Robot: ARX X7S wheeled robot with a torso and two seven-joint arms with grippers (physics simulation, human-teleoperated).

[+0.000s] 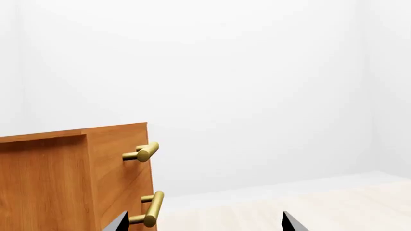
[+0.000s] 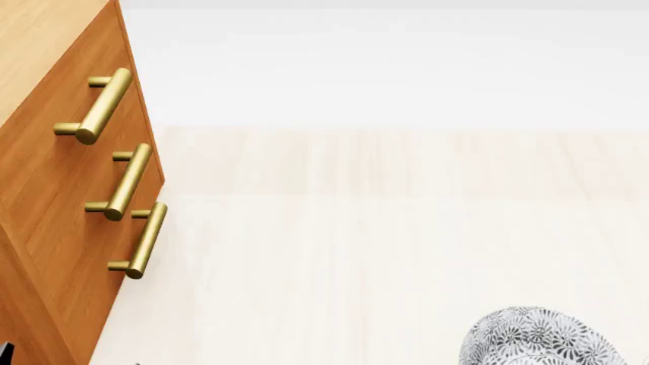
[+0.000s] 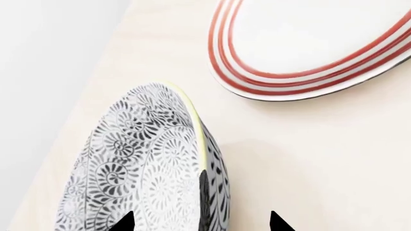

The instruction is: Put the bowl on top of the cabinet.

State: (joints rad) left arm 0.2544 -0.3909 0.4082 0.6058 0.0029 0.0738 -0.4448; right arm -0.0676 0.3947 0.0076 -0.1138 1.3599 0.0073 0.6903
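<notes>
Right end effector (image 3: 200, 222) straddles the rim of the bowl (image 3: 144, 168), one dark fingertip (image 3: 124, 222) over the patterned inside, the other (image 3: 277, 223) outside the wall; whether the tips actually clamp the rim can't be told, since only their points show at the frame edge. The bowl sits on the pale tabletop (image 3: 308, 159) w/ the red-ringed white plate (image 3: 308, 43) near it, apart, not touching. In the head view the bowl (image 2: 537, 338) shows at the lower right, well apart from the cabinet (image 2: 61, 190) at left, whose three brass handles (image 2: 127, 182) face the tabletop. Left end effector (image 1: 204, 223) is raised, fingertips (image 1: 292, 224) spread apart w/ nothing between them, pointing toward the white wall (image 1: 257, 72); the cabinet's upper corner & two handles sit beside it in the left wrist view.
</notes>
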